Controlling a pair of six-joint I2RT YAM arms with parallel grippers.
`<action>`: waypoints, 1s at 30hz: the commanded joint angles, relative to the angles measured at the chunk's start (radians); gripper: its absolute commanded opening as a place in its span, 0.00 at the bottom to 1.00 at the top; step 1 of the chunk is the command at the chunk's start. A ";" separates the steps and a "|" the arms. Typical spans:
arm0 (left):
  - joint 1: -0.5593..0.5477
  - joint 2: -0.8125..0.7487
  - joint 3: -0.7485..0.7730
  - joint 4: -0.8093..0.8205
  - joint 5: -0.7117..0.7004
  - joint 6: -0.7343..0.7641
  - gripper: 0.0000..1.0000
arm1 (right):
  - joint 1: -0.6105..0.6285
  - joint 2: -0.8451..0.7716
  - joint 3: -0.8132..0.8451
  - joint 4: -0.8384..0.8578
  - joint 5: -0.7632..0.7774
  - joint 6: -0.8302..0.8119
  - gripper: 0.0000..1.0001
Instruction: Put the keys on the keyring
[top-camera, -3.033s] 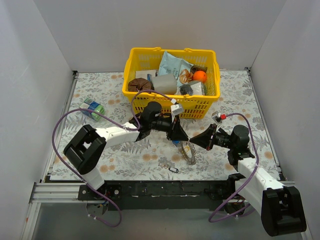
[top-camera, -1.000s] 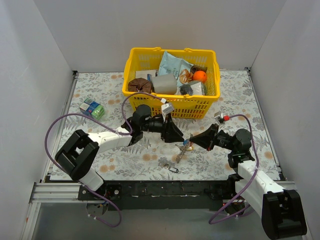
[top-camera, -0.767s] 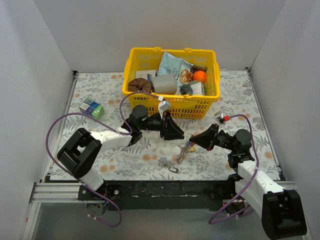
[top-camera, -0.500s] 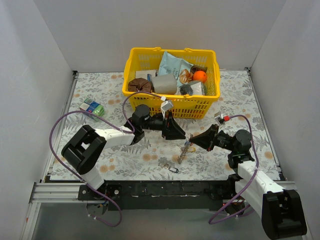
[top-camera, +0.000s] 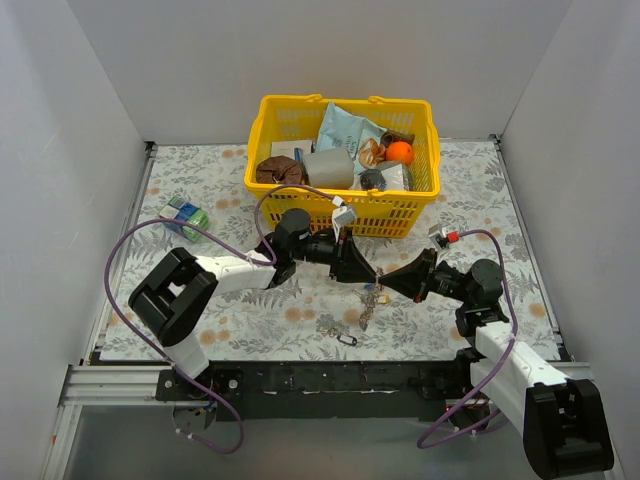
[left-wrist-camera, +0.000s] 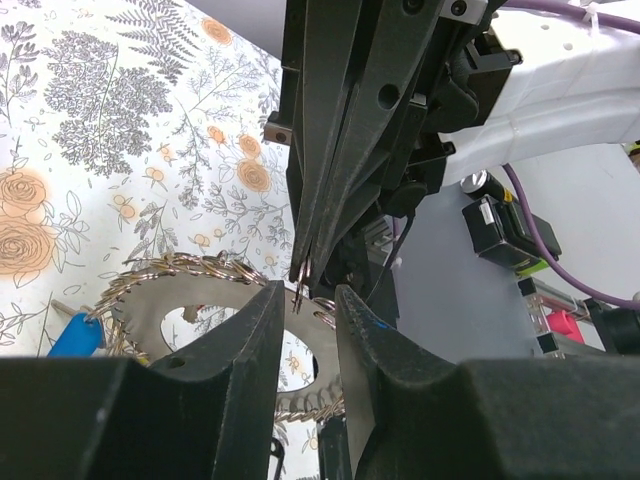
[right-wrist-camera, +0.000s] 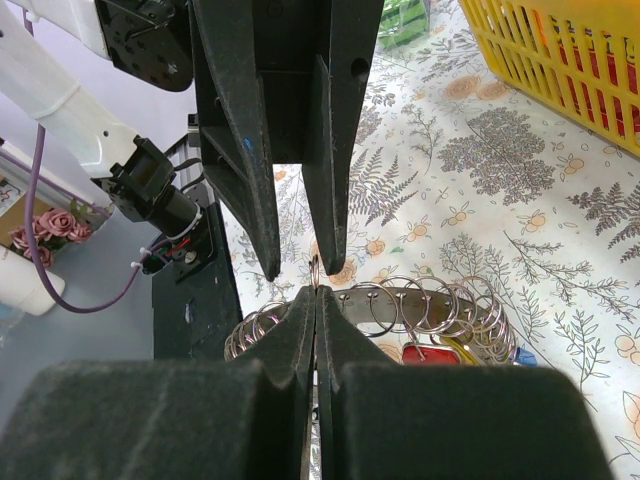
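Top external view: the left tool (top-camera: 368, 275) and the right tool (top-camera: 386, 281) met tip to tip over the middle of the floral bench (top-camera: 200, 300), just in front of the yellow basket (top-camera: 400, 212). The keyring (top-camera: 367, 303) hung directly below their meeting point. A small metal cluster (top-camera: 331, 323) lay on the bench beside it, too small to identify.

Left wrist view: the left tool (left-wrist-camera: 310, 300) was spread by a narrow gap, with nothing pinched between its fingers. The right tool (left-wrist-camera: 303, 268) came in from above, pressed together on a wire loop (left-wrist-camera: 302, 274) at the keyring's rim. That loop sat within the left tool's gap. The keyring (left-wrist-camera: 235, 298) showed as a flat silvery plate with a fringed edge, raised off the bench. A blue key (left-wrist-camera: 75, 335) hung at its far left end.

Right wrist view: the right tool (right-wrist-camera: 315, 295) was pressed together, pinching the wire loop (right-wrist-camera: 315, 270) at its tips. The left tool (right-wrist-camera: 297, 262) faced it with its fingers apart, one on each side of the loop. The keyring (right-wrist-camera: 395, 298) ran to the right, edge-on, lined with wire loops. A red key (right-wrist-camera: 425, 352), a yellow key (right-wrist-camera: 462, 348) and the blue key (right-wrist-camera: 525, 355) sat beneath it.
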 joint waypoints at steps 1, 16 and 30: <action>-0.001 0.003 0.027 -0.036 0.008 0.040 0.25 | 0.002 -0.018 0.015 0.049 0.008 -0.012 0.01; -0.007 0.015 0.036 -0.046 0.004 0.046 0.08 | 0.000 -0.018 0.017 0.040 0.010 -0.016 0.01; -0.018 0.018 0.047 -0.055 0.008 0.047 0.00 | 0.000 -0.017 0.012 0.034 0.011 -0.021 0.01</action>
